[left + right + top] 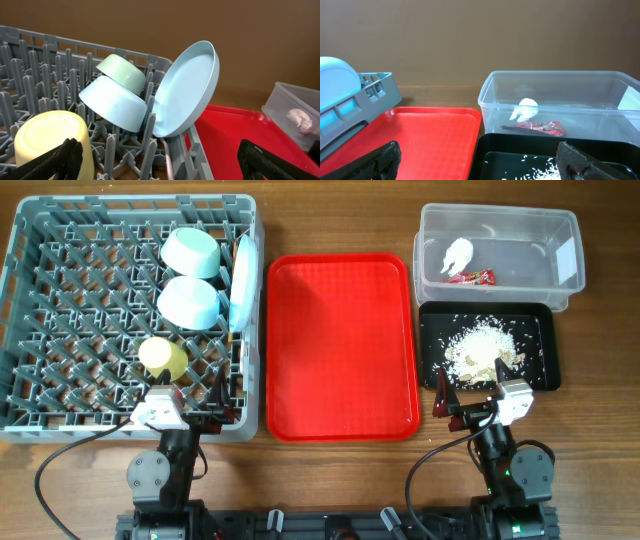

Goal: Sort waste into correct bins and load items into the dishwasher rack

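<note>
The grey dishwasher rack [60, 330] holds a mint-green bowl [190, 252], a light blue bowl [190, 302], a yellow cup [162, 357] and a pale blue plate [241, 280] standing on edge along its right side. My left gripper [192, 393] hangs open over the rack's near right corner, the cup [47, 135] by its left finger. The clear tub [497, 255] holds the white tissue [458, 256] and the red wrapper [472, 277]. Rice scraps [482, 350] lie in the black tray [535, 345]. At that tray's near edge my right gripper [470, 395] stands open and empty.
A bare red serving tray [342, 345] lies between the rack and the two bins. The rack's left half shows only upright pegs. Wooden table runs along the near edge, where both arm bases stand.
</note>
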